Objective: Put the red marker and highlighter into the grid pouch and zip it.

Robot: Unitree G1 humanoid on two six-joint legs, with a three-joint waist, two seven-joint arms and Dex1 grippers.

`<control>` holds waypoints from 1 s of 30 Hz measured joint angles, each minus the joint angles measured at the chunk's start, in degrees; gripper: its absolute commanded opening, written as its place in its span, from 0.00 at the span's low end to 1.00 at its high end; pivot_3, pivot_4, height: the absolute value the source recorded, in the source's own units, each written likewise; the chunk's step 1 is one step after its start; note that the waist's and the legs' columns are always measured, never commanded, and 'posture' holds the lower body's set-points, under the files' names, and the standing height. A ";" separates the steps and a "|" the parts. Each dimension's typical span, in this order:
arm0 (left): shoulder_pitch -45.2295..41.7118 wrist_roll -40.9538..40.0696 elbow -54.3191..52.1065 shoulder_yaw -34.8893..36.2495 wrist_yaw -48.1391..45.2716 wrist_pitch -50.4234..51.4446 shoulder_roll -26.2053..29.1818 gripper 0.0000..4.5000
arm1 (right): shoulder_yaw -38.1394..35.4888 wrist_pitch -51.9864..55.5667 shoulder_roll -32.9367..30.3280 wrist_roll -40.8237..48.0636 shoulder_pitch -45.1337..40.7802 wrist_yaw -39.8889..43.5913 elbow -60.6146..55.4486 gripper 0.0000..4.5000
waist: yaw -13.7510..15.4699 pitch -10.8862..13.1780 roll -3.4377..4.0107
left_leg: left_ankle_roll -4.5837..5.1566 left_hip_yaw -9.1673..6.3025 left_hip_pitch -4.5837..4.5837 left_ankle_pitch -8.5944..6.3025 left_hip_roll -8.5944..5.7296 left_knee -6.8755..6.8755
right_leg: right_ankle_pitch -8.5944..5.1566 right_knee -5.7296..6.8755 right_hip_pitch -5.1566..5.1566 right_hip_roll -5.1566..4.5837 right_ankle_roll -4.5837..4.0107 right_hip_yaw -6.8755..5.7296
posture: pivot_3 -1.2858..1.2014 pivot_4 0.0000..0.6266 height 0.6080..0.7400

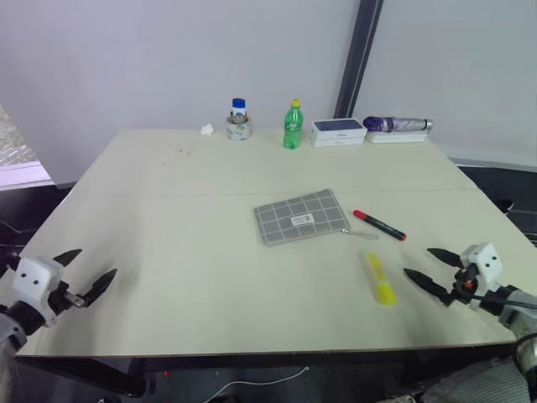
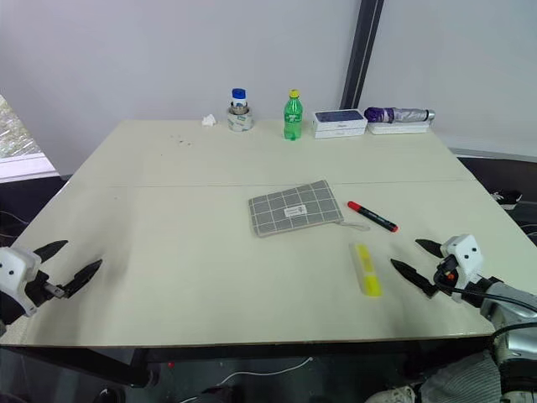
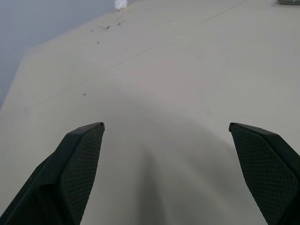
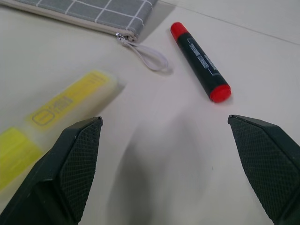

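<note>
The grid pouch [image 1: 300,217] lies flat near the middle of the table, grey with white lines and a small white label, its zipper cord [image 4: 151,56] trailing toward the red marker [image 1: 379,225], which lies just right of it. Nearer the front edge lies the yellow highlighter [image 1: 379,278]. My right gripper [image 1: 430,270] hovers open just right of the highlighter, nothing between its fingers; its wrist view shows the highlighter [image 4: 51,117], the marker [image 4: 200,61] and the pouch's corner [image 4: 101,10]. My left gripper [image 1: 86,273] is open and empty over the table's front left.
Along the table's far edge [image 1: 277,133] stand a small jar with a blue lid [image 1: 239,120], a green bottle [image 1: 292,125], a white box [image 1: 339,131] and a folded purple umbrella [image 1: 398,125]. A crumpled white scrap [image 1: 206,129] lies beside the jar.
</note>
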 measured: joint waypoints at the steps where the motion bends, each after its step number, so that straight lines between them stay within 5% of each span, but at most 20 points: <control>1: 0.00 0.00 0.00 -0.01 0.00 -0.04 -0.04 1.00 | 0.00 0.00 0.00 0.00 -0.04 0.00 0.00 0.99 | 0.00 0.00 0.00 | 0.00 0.00 0.01 0.00 0.00 -0.01 | 0.00 -0.01 0.00 0.00 0.00 0.00 | 0.52 0.24 1.00; 30: -2.11 3.74 3.95 -4.44 1.32 -10.20 -1.44 1.00 | 0.14 -3.29 0.05 -2.15 -4.56 -3.28 5.02 0.99 | 0.00 0.00 0.00 | 0.00 0.11 0.04 0.00 0.04 -0.08 | 0.00 -0.01 -0.07 0.00 0.00 0.08 | 0.52 0.24 1.00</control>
